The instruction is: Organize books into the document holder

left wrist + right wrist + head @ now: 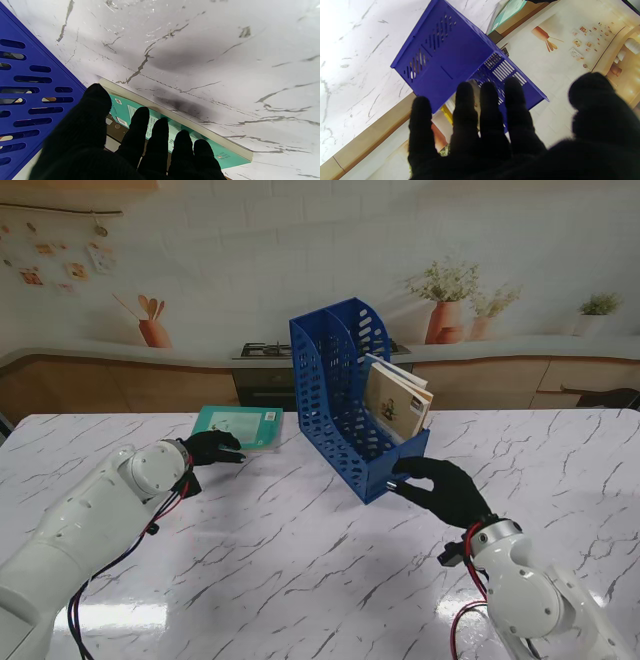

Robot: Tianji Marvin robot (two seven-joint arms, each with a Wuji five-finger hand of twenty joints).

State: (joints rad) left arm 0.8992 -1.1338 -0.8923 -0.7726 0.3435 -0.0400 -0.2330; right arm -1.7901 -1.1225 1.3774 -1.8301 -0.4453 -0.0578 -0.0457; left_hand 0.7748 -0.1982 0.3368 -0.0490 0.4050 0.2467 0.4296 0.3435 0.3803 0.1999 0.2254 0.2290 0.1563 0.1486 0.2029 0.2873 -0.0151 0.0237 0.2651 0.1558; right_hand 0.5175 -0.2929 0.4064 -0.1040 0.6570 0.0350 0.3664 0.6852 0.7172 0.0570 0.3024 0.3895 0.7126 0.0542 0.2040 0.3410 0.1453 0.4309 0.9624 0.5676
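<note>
A blue perforated document holder [340, 380] stands slanted at the table's middle, with a few books [397, 402] leaning in its right side. A teal book [245, 423] lies flat to its left. My left hand [212, 448], in a black glove, rests with its fingers spread on the teal book's near edge. The left wrist view shows those fingers [140, 130] lying flat on the teal cover [225, 160], thumb apart, beside the holder's wall [30, 95]. My right hand [445, 488] is open at the holder's near end, fingertips in the air short of its low front wall. The right wrist view shows the holder [450, 57] beyond the spread fingers [490, 107].
The white marble table [300, 570] stretches wide in front of both arms. Behind its far edge hangs a printed kitchen backdrop [200, 280] with a counter, a stove and potted plants. Red and black cables run along both forearms.
</note>
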